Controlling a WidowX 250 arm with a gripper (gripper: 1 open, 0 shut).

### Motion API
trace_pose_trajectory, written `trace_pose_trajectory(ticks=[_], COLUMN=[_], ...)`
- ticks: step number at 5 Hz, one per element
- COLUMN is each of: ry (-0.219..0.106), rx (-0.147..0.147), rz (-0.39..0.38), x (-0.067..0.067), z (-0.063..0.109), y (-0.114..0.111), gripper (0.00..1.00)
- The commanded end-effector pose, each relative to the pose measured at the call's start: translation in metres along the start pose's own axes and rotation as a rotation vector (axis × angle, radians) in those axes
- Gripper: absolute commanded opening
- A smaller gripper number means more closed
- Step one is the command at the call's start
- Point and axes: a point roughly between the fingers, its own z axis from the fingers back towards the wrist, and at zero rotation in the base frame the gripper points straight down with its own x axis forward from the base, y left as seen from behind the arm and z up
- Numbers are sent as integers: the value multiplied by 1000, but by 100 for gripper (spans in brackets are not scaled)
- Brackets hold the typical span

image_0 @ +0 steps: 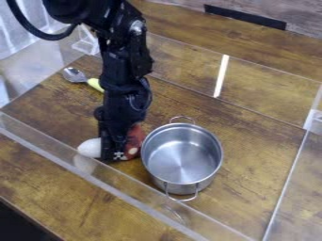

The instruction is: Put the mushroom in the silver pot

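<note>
- The pincer (117,151) is pointing straight down at the table and standing nearly closed around the mushroom (92,147); I judge it is gripping the cap end, though the jaws themselves are hidden behind the black fingers.
- The mushroom is lying on its side under the pincer, its cream stem sticking out to the pincer's left, likely because the grasp is being made from above.
- The silver pot (183,156) is sitting upright and empty just right of the pincer, open mouth up, so a short lift and sideways carry should be enough.
- A spoon with a yellow-green handle and a silver bowl is lying well behind the pincer.
- Counting: one mushroom, one pot, one pincer, one spoon.
</note>
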Motion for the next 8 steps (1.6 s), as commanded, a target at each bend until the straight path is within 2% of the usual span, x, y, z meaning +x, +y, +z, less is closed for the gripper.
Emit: trace_pose_trajectory(ticks=[1,2,4,5,7,8], ry=[-55,-67,-88,-100,-104,-100], rx=[71,93,119,131,131,125], rz=[-40,-71,-57,-50,-29,0], x=[2,2,12,20,30,23], z=[19,20,13,15,16,13], y=[4,5,14,24,39,36], gripper=[0,0,0,0,0,0])
